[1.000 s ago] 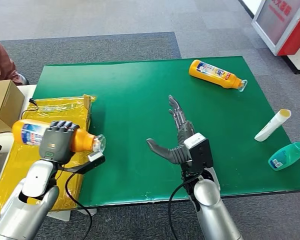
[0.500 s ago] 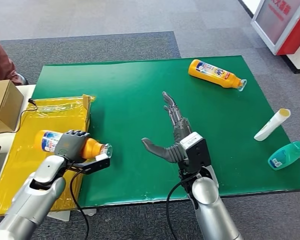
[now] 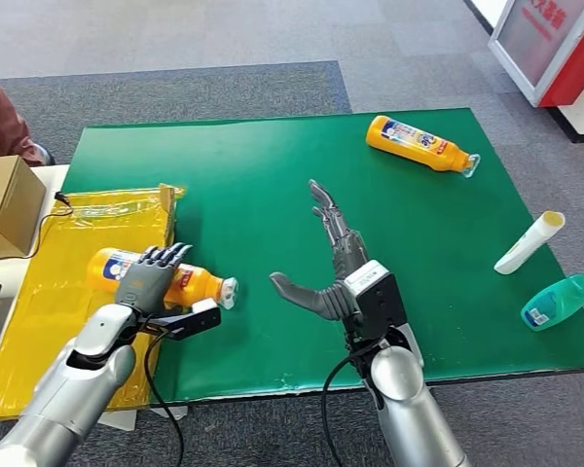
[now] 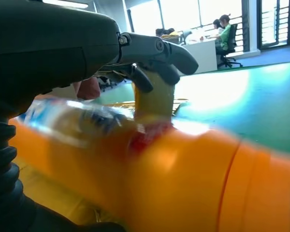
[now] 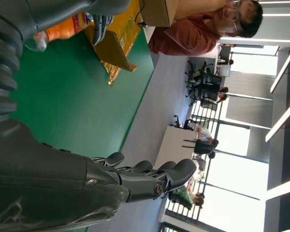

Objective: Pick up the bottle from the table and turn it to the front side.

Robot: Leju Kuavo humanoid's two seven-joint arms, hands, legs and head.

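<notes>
Green table (image 3: 289, 175); wrist view shows left robot hand (image 3: 148, 277) gripping bottle (image 3: 194, 284)

Left hand (image 4: 99, 58) draped over a blurry orange bottle (image 4: 165, 179), dark fingers (image 4: 162, 50) reaching past it; green table (image 4: 245, 111) behind; people at a white desk (image 4: 203, 53) far back
</notes>
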